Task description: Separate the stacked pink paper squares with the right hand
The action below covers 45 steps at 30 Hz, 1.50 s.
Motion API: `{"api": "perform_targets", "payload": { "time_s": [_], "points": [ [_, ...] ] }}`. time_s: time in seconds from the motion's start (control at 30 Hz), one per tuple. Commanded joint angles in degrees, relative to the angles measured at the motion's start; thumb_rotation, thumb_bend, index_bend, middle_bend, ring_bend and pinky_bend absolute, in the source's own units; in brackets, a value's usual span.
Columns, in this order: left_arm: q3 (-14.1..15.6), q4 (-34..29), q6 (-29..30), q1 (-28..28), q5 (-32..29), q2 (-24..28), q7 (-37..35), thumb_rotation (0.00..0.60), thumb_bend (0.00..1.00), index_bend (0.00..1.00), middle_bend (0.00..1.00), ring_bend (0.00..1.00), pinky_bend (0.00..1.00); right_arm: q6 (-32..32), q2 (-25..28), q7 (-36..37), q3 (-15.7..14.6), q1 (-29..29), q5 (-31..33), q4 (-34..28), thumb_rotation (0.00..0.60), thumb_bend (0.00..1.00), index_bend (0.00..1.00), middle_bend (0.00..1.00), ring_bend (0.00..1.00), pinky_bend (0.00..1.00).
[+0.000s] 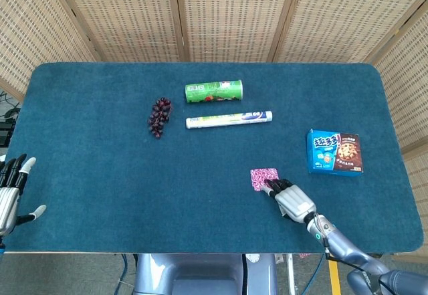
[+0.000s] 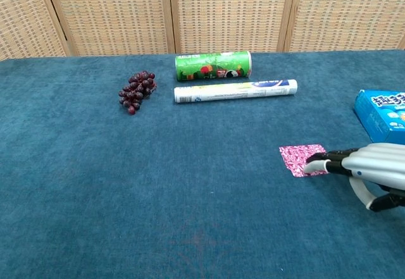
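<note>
Separation looks barely begun — pink paper squares point(image 2: 304, 159) lie as one patch at lower right of the blue table point(image 1: 100, 174). Right hand point(image 2: 370, 168) holds nothing, extended fingertips point(image 2: 312, 164) pressing the stack's near edge — sliding remains.

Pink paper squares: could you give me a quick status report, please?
Right hand fingertips pressing the near edge of the pink paper squares. Stack not yet visibly separated. Left hand open at the table edge. Nothing in the way.

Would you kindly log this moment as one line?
right hand: fingertips on pink paper squares | stack: unseparated | left hand: open, idle
</note>
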Motion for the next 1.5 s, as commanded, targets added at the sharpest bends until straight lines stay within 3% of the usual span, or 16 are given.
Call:
{"api": "perform_targets", "payload": {
  "time_s": [0.03, 0.63, 0.87, 0.97, 1.2, 1.5],
  "points": [
    [-0.01, -0.03, 0.04, 0.02, -0.02, -0.02, 0.12, 0.600, 0.12, 0.05, 0.00, 0.00, 0.00, 0.09, 2.12, 0.38, -1.79, 0.00, -1.93, -2.55, 0.600, 1.00, 0.00, 0.05, 0.00, 0.13],
    [-0.04, -0.04, 0.19, 0.09, -0.04, -0.11, 0.29, 0.600, 0.12, 0.05, 0.00, 0.00, 0.00, -0.03, 9.31, 0.34, -7.53, 0.21, -8.05, -11.30, 0.600, 1.00, 0.00, 0.06, 0.00, 0.13],
    [-0.06, -0.01, 0.19, 0.08, -0.05, -0.15, 0.35, 0.600, 0.12, 0.05, 0.00, 0.00, 0.00, 5.78, 9.73, 2.86, -4.61, -0.48, -8.99, -10.59, 0.600, 1.00, 0.00, 0.06, 0.00, 0.13],
    [-0.07, -0.04, 0.15, 0.06, -0.09, -0.15, 0.49, 0.600, 0.12, 0.05, 0.00, 0.00, 0.00, 7.82, 8.20, 2.60, -1.91, 0.06, -8.80, -7.93, 0.600, 1.00, 0.00, 0.06, 0.00, 0.13],
    [-0.07, -0.10, 0.10, 0.05, -0.13, -0.09, 0.41, 0.600, 0.12, 0.05, 0.00, 0.00, 0.00, 4.29, 3.24, 1.74, 1.13, 2.12, -4.32, -2.96, 0.600, 1.00, 0.00, 0.06, 0.00, 0.13],
    [-0.11, -0.10, 0.08, 0.05, -0.25, -0.15, 0.53, 0.600, 0.12, 0.06, 0.00, 0.00, 0.00, 1.88, 0.37, -1.02, 1.48, 3.25, -1.91, -0.85, 0.600, 1.00, 0.00, 0.06, 0.00, 0.13]
  ]
}}
